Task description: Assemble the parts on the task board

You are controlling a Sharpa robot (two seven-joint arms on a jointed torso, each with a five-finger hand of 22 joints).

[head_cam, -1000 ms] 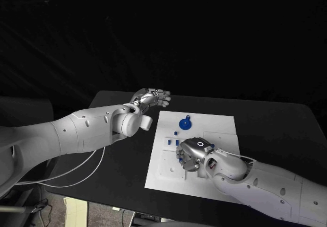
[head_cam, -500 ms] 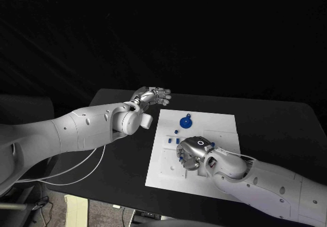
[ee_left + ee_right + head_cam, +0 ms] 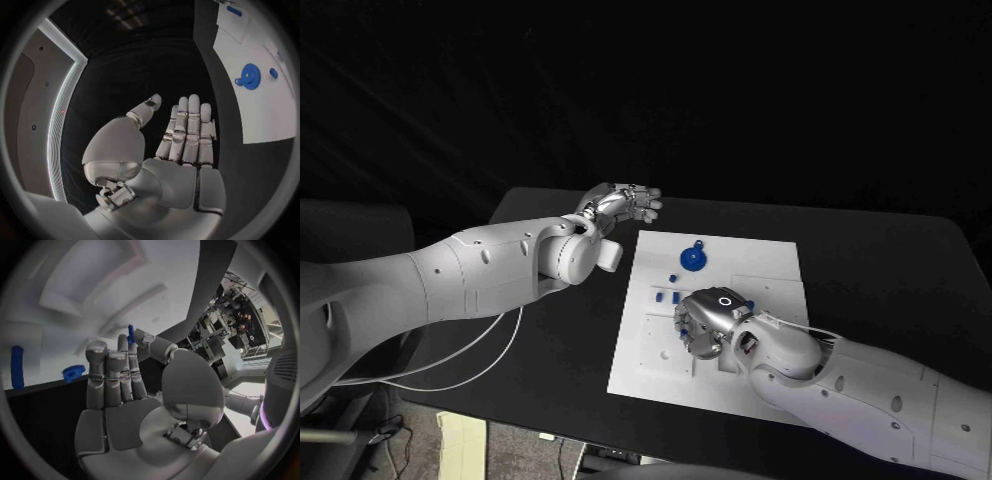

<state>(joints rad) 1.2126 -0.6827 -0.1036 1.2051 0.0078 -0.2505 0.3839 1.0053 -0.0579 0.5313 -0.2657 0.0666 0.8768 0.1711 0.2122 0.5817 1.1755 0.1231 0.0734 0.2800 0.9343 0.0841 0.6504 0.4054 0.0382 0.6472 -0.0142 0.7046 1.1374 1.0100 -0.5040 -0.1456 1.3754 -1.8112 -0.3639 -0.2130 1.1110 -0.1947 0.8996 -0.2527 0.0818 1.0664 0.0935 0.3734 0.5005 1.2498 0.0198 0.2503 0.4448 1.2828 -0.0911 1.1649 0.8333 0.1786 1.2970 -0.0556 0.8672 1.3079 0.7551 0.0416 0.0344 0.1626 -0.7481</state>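
Note:
The white task board (image 3: 750,283) lies in the middle of the black table. A round blue part (image 3: 692,261) sits near its far end, also seen as a round blue part (image 3: 250,76) in the left wrist view. Two small blue pieces (image 3: 664,297) lie by the board's left edge. My right hand (image 3: 708,325) is low over the board's near left area. In the right wrist view a small blue peg (image 3: 130,334) stands pinched between its thumb and a fingertip. My left hand (image 3: 625,205) hovers off the board's far left corner, open and flat, holding nothing.
The right wrist view shows a long blue piece (image 3: 17,367) and a toothed blue part (image 3: 74,372) on the board beyond the fingers. White cables (image 3: 459,365) hang under my left arm. Bare black table (image 3: 877,260) lies right of the board.

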